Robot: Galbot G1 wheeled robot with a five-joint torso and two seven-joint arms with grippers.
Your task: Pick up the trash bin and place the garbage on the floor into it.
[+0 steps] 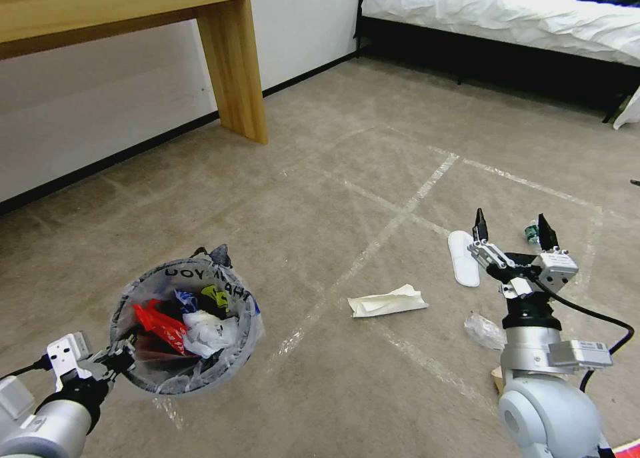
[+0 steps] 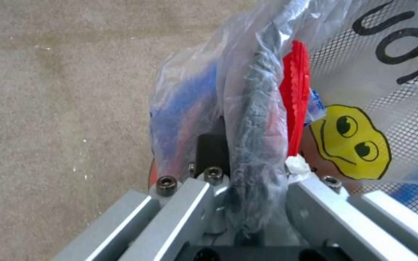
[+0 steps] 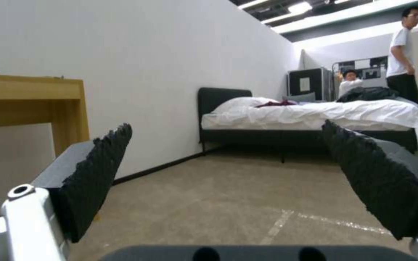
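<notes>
The trash bin [image 1: 187, 325] hangs at the lower left, its clear bag with black letters folded over the rim; red wrappers and white tissue lie inside. My left gripper [image 1: 123, 361] is shut on its near rim; the left wrist view shows the gripper [image 2: 248, 174] clamping the rim and bag, beside the bag's yellow mark [image 2: 352, 143]. My right gripper [image 1: 512, 235] is held above the floor, open and empty, its fingers [image 3: 98, 170] spread wide. The garbage on the floor: a white tissue [image 1: 387, 301], a white sole [image 1: 463, 258], a small green bottle [image 1: 531, 232], crumpled clear plastic [image 1: 485, 330].
A wooden table leg [image 1: 233, 58] stands at the back left by the wall. A bed [image 1: 507, 18] with white sheets fills the back right. Pale tape lines cross the carpet. A tan paper piece [image 1: 497, 378] lies beside my right arm.
</notes>
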